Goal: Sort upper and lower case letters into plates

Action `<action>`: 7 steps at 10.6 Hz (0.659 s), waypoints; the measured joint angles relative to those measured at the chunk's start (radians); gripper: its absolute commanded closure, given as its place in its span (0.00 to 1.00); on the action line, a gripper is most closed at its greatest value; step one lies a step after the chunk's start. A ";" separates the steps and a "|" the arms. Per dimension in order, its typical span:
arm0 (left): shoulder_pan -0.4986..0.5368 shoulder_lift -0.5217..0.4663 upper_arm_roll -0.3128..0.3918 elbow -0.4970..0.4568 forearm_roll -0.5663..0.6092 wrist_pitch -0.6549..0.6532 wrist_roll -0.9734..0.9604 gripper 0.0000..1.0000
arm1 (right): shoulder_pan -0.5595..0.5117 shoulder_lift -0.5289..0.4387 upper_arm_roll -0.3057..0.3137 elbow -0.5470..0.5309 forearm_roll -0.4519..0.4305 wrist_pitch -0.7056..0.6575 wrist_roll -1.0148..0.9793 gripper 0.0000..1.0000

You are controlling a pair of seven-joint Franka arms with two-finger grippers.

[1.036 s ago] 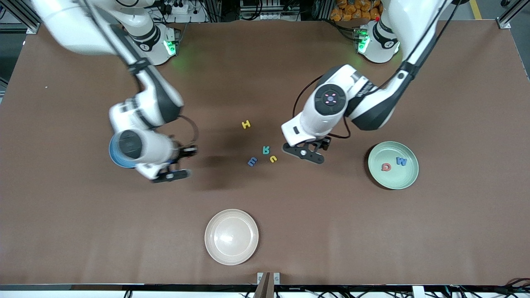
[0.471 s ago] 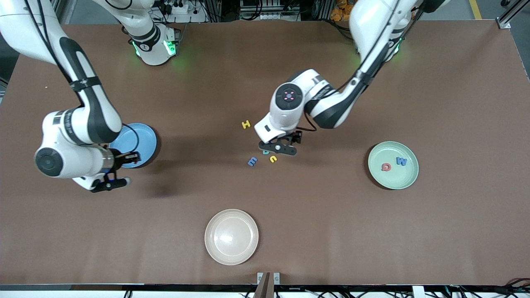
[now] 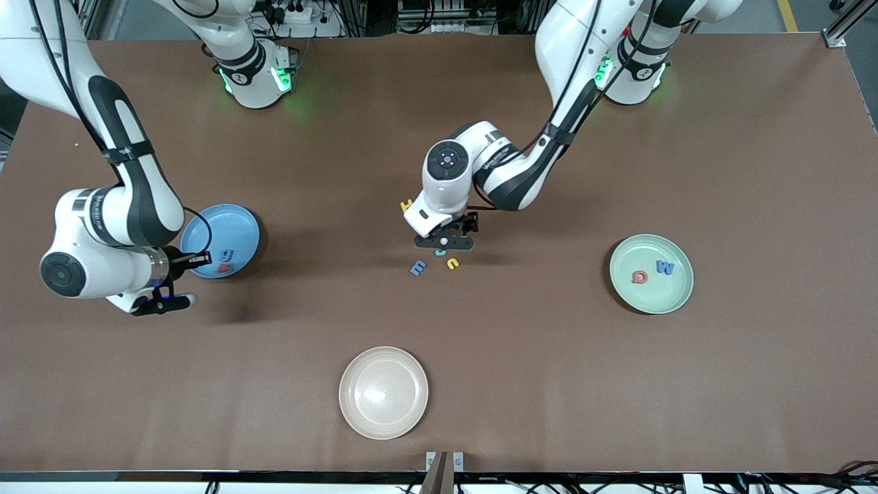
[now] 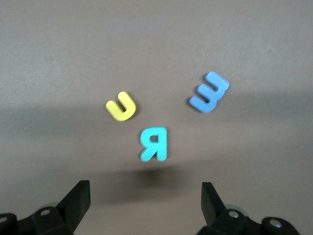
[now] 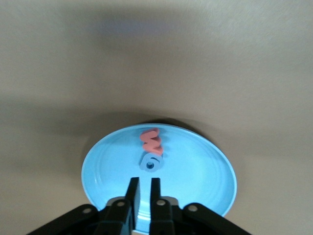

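1. Brown table (image 3: 521, 384) bearing blue plate (image 3: 236, 226) and mint plate (image 3: 651, 291)
2. Left gripper (image 4: 146, 200) spread above teal R (image 4: 154, 143)
3. Right gripper (image 5: 145, 188) pinched empty, over blue plate's rim
4. Risk: nudging yellow u (image 4: 121, 105) while closing

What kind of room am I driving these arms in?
Most likely a robotics lab: two arms bolted to a brown-covered table, aluminium framing and cable bundles along its edge, and foam letters with plates laid out as test props.

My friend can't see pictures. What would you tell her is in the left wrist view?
The left gripper, fingers wide open, hangs over three small foam letters on a brown table: a teal R, a yellow u and a blue m.
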 measured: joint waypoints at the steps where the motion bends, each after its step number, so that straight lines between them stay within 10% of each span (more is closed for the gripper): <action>1: -0.001 0.019 0.004 0.025 0.000 0.000 -0.004 0.11 | 0.000 0.005 -0.001 -0.022 0.000 0.023 0.000 1.00; 2: -0.001 0.037 0.007 0.042 0.000 0.000 -0.005 0.14 | 0.001 0.008 -0.002 -0.032 0.000 0.031 0.000 0.94; 4: -0.004 0.066 0.010 0.059 0.000 0.000 -0.005 0.16 | 0.001 0.007 -0.003 -0.021 0.000 0.016 0.000 0.07; 7: -0.014 0.091 0.012 0.063 0.000 0.001 -0.005 0.22 | 0.001 -0.002 -0.014 0.059 0.003 -0.073 0.001 0.00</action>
